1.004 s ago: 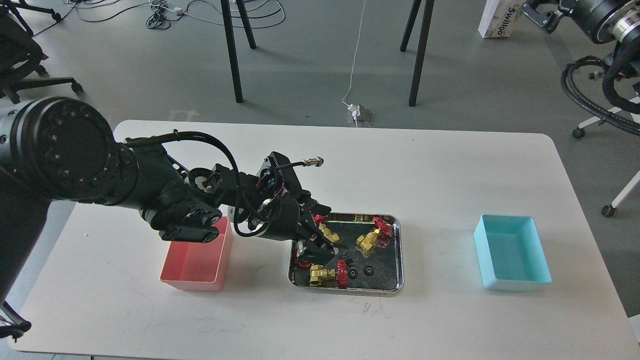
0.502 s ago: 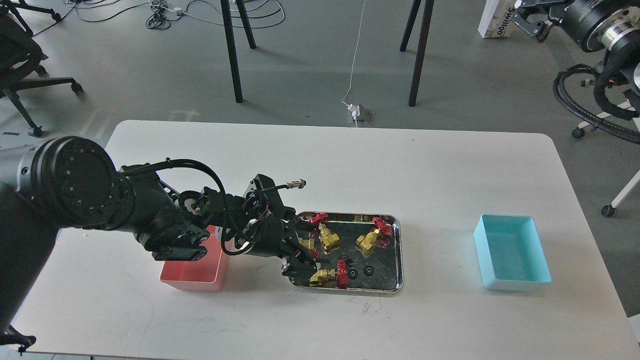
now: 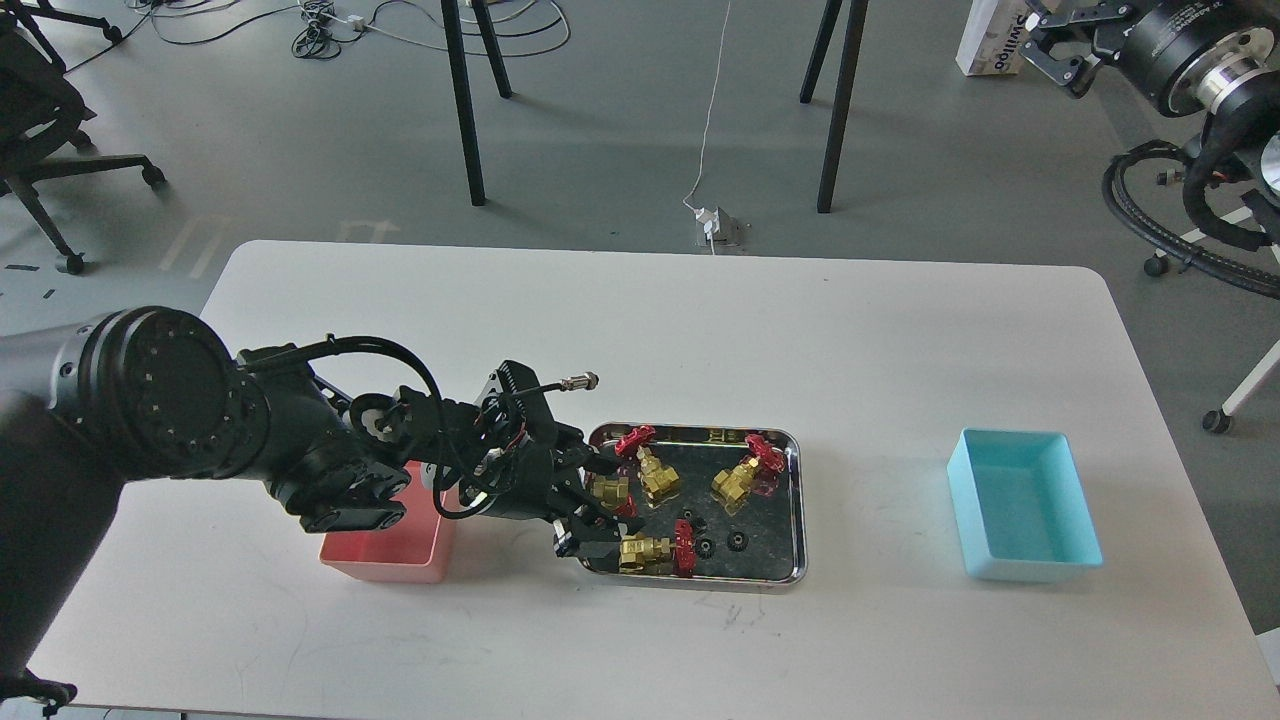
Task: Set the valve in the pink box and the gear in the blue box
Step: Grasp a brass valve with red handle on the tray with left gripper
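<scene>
The left claw [image 3: 590, 500] has pulled back to the tray's [image 3: 795, 500] near-left edge since a second ago. It is closing on a valve [image 3: 610, 490], so a grasp looks begun. The pink box [image 3: 385, 555] sits just behind the claw; the gears [image 3: 738, 541] and blue box [image 3: 1025, 505] lie beyond. The other valves crowd close in the tray. The right claw is in view, off the table.

Salmon-pink box [image 3: 385, 552], cyan box [image 3: 1025, 505] — brass valves [image 3: 735, 482] with red handwheels, black gears [image 3: 738, 542].

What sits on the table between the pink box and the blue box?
In the head view, the steel tray holding valves and gears lies between the pink box and the blue box; the left gripper reaches over its left edge.
</scene>
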